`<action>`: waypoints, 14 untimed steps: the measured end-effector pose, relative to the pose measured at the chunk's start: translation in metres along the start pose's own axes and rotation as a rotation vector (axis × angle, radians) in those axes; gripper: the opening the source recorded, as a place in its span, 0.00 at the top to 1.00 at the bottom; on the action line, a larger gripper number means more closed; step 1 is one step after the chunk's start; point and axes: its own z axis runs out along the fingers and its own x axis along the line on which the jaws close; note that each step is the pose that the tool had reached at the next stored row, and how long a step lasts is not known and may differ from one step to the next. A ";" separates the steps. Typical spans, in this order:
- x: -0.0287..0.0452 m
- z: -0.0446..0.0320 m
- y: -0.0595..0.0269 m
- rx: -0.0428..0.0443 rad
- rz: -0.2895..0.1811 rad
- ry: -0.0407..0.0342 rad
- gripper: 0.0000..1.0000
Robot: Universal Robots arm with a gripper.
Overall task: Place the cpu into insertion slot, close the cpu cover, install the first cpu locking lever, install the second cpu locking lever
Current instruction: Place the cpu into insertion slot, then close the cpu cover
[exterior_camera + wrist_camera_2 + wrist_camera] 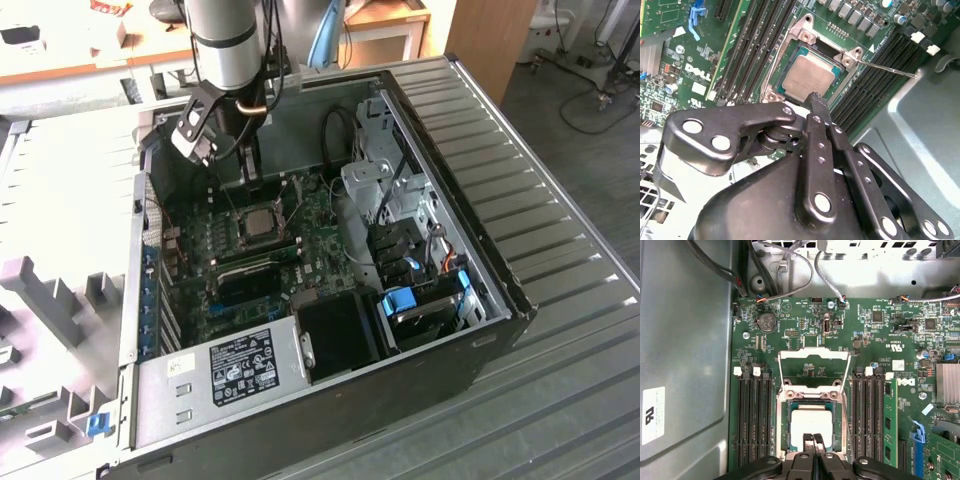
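Note:
The cpu [812,425] lies flat in the insertion slot [786,427], its silver-tan top showing, on the green motherboard inside the open computer case. In the second wrist view the cpu [807,75] sits just beyond my fingertips. The cpu cover [813,354] stands swung open behind the slot, with the board visible through its window. A thin locking lever [890,67] sticks out beside the slot, unlatched. My gripper [815,440] hovers over the cpu's near edge, shut with nothing between its fingers. In the exterior view my gripper [246,172] reaches down into the case above the slot [262,225].
Black memory slots [752,415] flank the socket on both sides. Loose cables [805,270] hang along the case wall behind the board. The power supply [240,365], a drive cage [400,210] and a blue-tabbed drive bay [420,305] crowd the case. Grey fixtures [45,290] stand outside.

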 end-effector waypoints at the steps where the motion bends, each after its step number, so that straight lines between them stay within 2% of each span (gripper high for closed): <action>1: 0.0000 0.0000 0.0000 0.0001 0.000 -0.0001 0.90; 14: 0.0000 0.0005 0.0006 0.0001 0.000 -0.0001 0.90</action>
